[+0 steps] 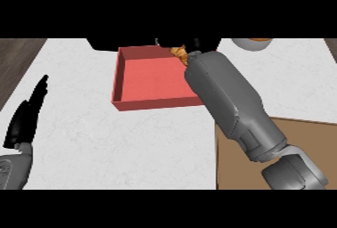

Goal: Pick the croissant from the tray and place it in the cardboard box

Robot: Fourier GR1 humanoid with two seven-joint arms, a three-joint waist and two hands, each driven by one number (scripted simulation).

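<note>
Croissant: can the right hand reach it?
Probably yes. The right hand is right beside the croissant at the far end of the red box, and nothing seems to be in the way.

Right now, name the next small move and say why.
Probably release the croissant from the right hand into the red box: both show at the box's far edge, the grip itself is hidden, and the brown tray is at lower right.

Red cardboard box, golden-brown croissant (179, 53), white marbled counter (132, 142).
</note>
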